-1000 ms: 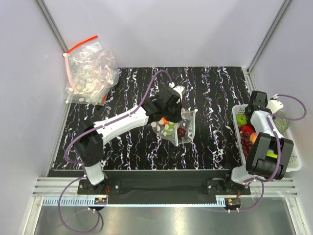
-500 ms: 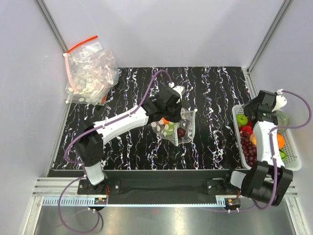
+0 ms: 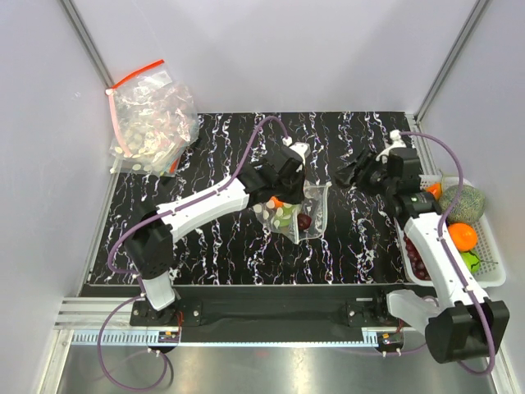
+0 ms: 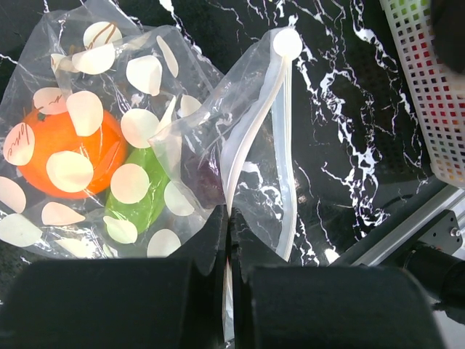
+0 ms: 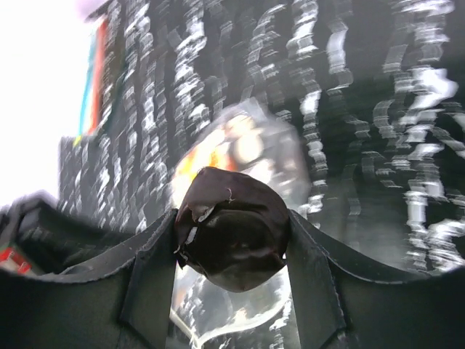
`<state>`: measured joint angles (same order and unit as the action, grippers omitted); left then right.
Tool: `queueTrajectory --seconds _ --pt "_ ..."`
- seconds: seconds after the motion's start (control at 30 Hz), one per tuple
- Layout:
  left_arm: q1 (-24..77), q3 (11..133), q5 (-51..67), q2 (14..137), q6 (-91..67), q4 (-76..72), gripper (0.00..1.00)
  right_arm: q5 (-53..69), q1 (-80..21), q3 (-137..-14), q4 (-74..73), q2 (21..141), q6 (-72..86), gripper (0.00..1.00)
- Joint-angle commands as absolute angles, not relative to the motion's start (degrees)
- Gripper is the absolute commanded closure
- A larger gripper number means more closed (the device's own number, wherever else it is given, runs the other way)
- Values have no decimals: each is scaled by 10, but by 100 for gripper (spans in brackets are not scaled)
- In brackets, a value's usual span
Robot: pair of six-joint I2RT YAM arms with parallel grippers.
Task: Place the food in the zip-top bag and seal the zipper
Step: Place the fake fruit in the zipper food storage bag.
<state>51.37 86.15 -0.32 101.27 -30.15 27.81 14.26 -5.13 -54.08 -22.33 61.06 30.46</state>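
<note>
The zip-top bag (image 3: 305, 215) (image 4: 145, 145) lies at the table's middle, clear with white ovals. Inside are an orange fruit (image 4: 69, 156), a green piece (image 4: 138, 203) and a dark red piece (image 4: 203, 178). My left gripper (image 4: 229, 218) (image 3: 287, 182) is shut on the bag's mouth edge, holding the zipper (image 4: 251, 153) strip so the mouth gapes. My right gripper (image 5: 231, 218) (image 3: 350, 174) hangs over the table to the right of the bag, shut on a dark maroon fruit (image 5: 231, 229). The right wrist view is blurred; the bag shows below the fruit.
A white basket (image 3: 492, 275) at the right edge holds an orange (image 3: 463, 236), a green netted melon (image 3: 462, 199) and dark grapes (image 3: 414, 246). A heap of clear bags with a red strip (image 3: 152, 123) sits at the back left corner.
My right arm has lifted out of the basket and swung left over the table with the dark fruit. The left arm and the bag have not moved.
</note>
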Motion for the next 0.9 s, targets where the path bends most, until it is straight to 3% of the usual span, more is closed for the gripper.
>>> queueTrajectory --seconds 0.0,0.33,0.77,0.8,0.83,0.87 --pt "511 910 -27 999 -308 281 100 171 -105 -528 -177 606 316 44" --pt "490 919 -32 991 -316 306 100 113 -245 -474 -113 619 353 45" --pt "480 921 -4 977 -314 300 100 68 -275 -414 -54 628 374 42" --pt "479 921 -3 976 -315 300 100 69 -279 -417 -44 640 374 39" --pt "479 922 -3 976 -316 298 100 63 -282 -422 -42 647 374 9" --pt "479 923 -3 975 -315 298 100 57 -288 -434 -42 655 373 1"
